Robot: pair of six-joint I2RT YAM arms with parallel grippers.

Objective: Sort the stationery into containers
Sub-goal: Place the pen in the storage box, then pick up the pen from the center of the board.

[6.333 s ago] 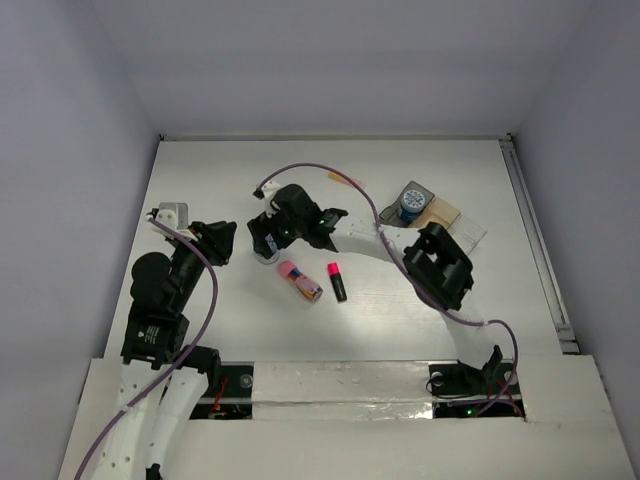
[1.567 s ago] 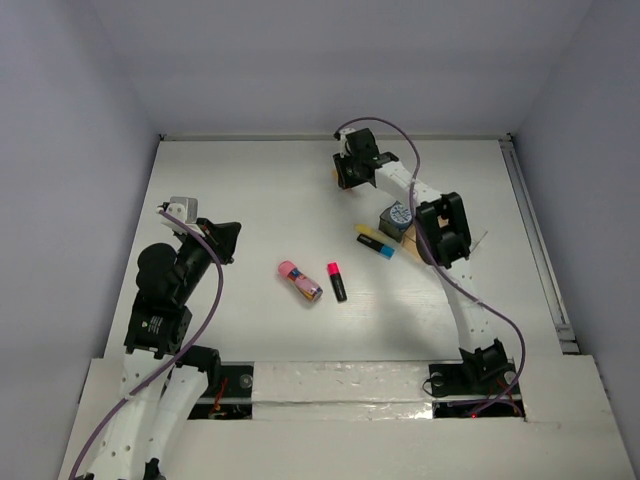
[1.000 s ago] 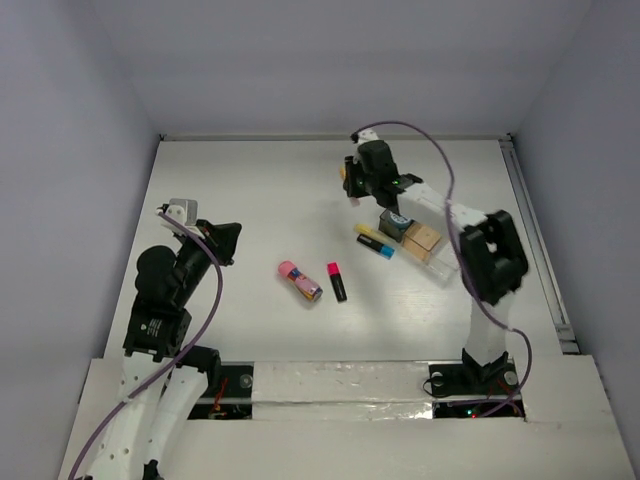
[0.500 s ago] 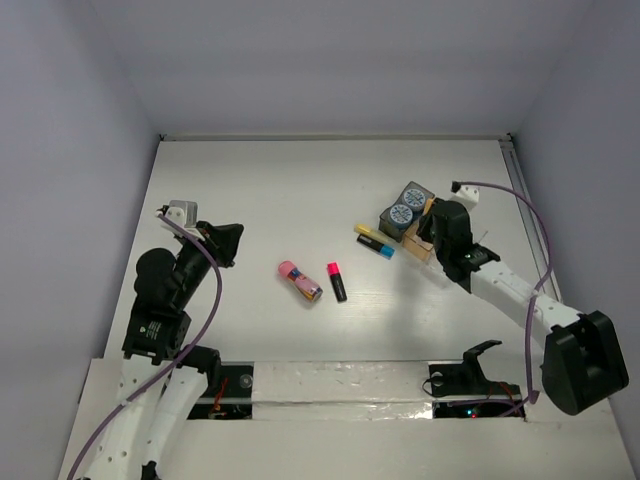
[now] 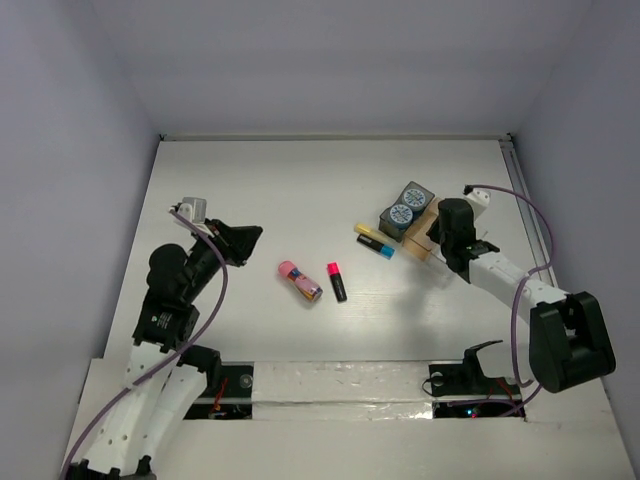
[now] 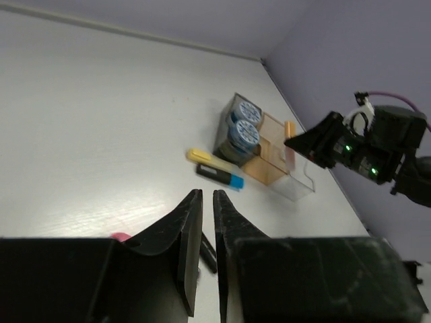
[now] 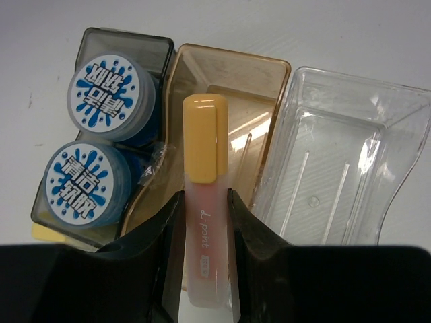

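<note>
Pale orange highlighter with a yellow-orange cap (image 7: 204, 141), pinched about its barrel between the fingers of the right gripper (image 7: 204, 202), cap pointing away from the wrist. It hangs over the tan translucent tray (image 7: 232, 67), the middle of three joined trays, and lies along that tray's length, presumably so it can drop in flat. The dark grey tray (image 7: 158, 47) to one side holds two round blue-and-white tubs (image 7: 104, 91), labels up; the clear plastic tray (image 7: 350, 155) has nothing in it. On the white table (image 5: 250, 190) wait a yellow marker (image 5: 368, 231) and a blue-ended black marker (image 5: 377, 246) just beside the grey tray, and farther off a pink-capped black marker (image 5: 336, 281) and a pink-capped clear tube (image 5: 300, 281). The left gripper (image 6: 203, 202) hovers well apart, its fingers almost together with only a slit between them, holding nothing.
</note>
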